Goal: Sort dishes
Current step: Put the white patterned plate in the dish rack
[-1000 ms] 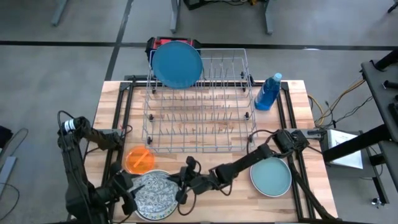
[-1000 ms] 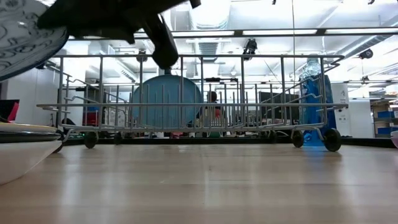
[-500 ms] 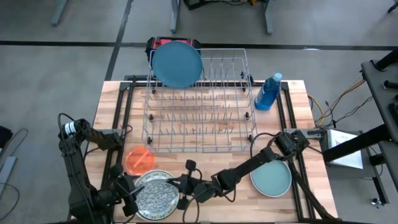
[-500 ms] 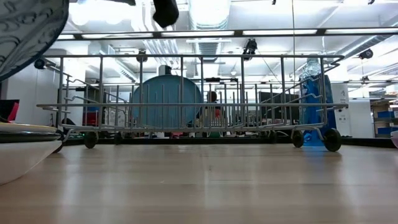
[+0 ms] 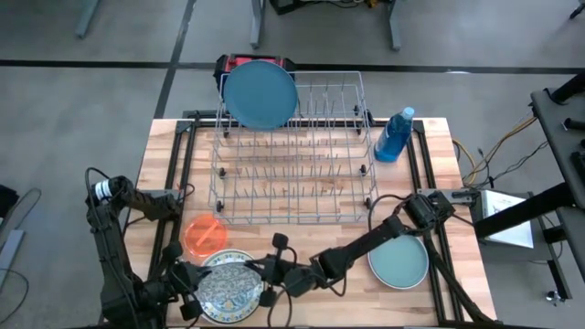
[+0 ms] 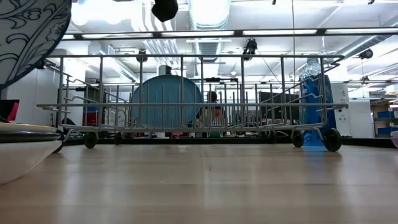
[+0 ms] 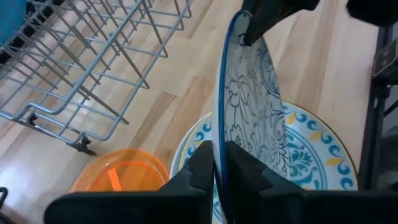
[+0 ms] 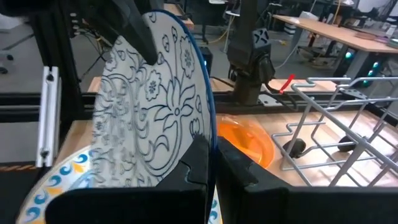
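The black-and-white patterned plate is held steeply slanted in the air near the table's front left, between my two grippers. My left gripper is shut on one side of its rim. My right gripper is shut on the opposite side. Under it a white plate with blue and yellow ornament lies flat on the table. A small orange plate lies beside that one. My left gripper pinches the patterned plate's rim between its two fingers, one on each face. The fingers slant down from the table's left. The plate is steeply slanted, clear of the plate below. My right gripper pinches the opposite rim between its two fingers, one on each face. It comes almost level from the table's right.
The wire rack fills the table's middle and far part; a large blue plate stands in its far left corner. A blue bottle stands at the far right. A teal plate lies at the near right.
The patterned plate has been tipped from lying slanted over the lower plate to a steeper slant, and has risen a little; the blue-and-yellow plate now shows beneath it. My right gripper has rolled with it. My left gripper has shut on the plate's rim.
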Available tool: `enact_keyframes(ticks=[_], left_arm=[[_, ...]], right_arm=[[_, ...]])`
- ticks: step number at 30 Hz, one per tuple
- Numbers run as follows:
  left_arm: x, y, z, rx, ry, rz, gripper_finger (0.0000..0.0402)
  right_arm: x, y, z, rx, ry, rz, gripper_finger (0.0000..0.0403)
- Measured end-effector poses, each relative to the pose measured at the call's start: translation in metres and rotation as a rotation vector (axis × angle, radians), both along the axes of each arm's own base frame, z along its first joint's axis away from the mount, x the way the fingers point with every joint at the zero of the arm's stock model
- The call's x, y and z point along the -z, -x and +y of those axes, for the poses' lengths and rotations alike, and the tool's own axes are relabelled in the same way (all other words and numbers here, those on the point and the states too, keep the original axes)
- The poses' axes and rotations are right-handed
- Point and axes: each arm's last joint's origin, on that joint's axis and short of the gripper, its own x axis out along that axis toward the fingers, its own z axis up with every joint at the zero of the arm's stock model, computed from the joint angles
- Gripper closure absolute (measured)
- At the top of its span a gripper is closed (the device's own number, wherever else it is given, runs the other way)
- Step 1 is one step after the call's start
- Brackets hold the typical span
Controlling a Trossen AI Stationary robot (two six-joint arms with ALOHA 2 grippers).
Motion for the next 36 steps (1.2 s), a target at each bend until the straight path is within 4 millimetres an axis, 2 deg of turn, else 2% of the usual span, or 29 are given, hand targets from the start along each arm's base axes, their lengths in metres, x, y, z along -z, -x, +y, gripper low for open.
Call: enact_keyframes(ticks=[6, 18, 24, 30, 33, 36], left_arm=[[-0.002, -0.001, 0.0, 0.014, -0.014, -0.029, 0.0395], [-0.006, -0.005, -0.003, 0.129, -0.14, -0.135, 0.0399], [-0.008, -0.008, -0.005, 0.158, -0.186, -0.221, 0.04], [-0.009, -0.01, -0.009, 0.195, -0.2, -0.239, 0.04], [-0.009, -0.011, -0.01, 0.213, -0.22, -0.249, 0.04], [-0.009, -0.011, -0.01, 0.216, -0.227, -0.253, 0.04]], right_arm=[[-0.001, 0.001, 0.0, -0.005, -0.038, 0.01, 0.0388], [-0.003, -0.001, -0.006, -0.154, -0.205, 0.085, 0.0275], [-0.003, -0.005, -0.014, -0.183, -0.189, 0.094, 0.0242], [-0.004, -0.007, -0.017, -0.228, -0.155, 0.097, 0.0249], [-0.005, -0.007, -0.017, -0.239, -0.12, 0.089, 0.0277], [-0.006, -0.008, -0.016, -0.249, -0.092, 0.074, 0.0325]])
